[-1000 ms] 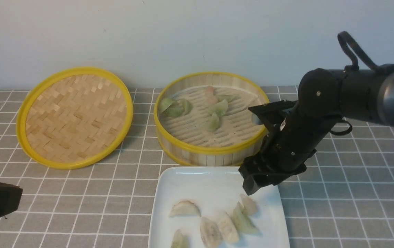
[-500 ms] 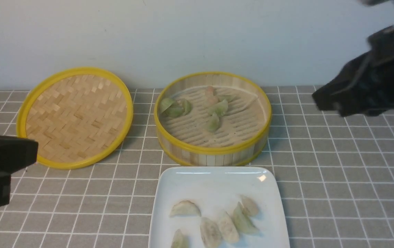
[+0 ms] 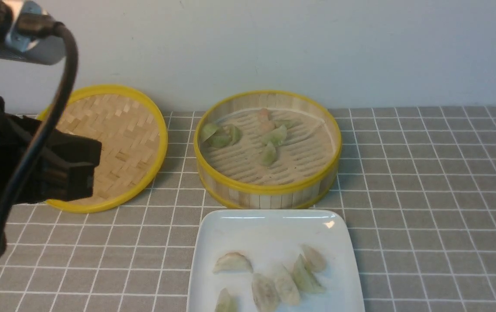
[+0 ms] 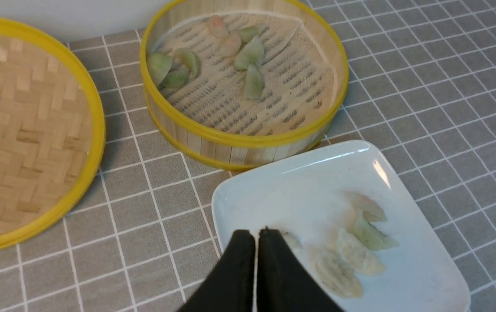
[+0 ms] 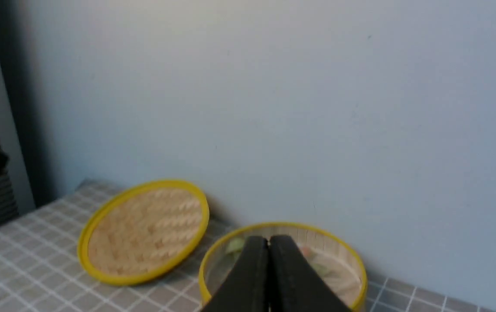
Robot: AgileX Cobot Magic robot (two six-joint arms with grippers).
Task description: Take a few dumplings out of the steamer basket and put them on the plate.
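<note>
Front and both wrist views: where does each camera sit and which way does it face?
Front: between arms, facing forward at round bamboo steamer basket and glossy white square plate; left arm shows.
Left wrist: looks down on plate and basket; shut left gripper shows.
Right wrist: raised, facing the wall; shut right gripper shows.
All share the basket.

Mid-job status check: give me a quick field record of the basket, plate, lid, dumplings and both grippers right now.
steamer basket: behind the plate, uncovered
basket dumplings: several inside, green and pink, mostly toward the far-left part
plate: nearest the camera
plate dumplings: about six, spread around the middle
lid: off, left of the basket
left gripper: shut, nothing held, in front of the lid in the front view
right gripper: shut, nothing held, outside the front view
</note>
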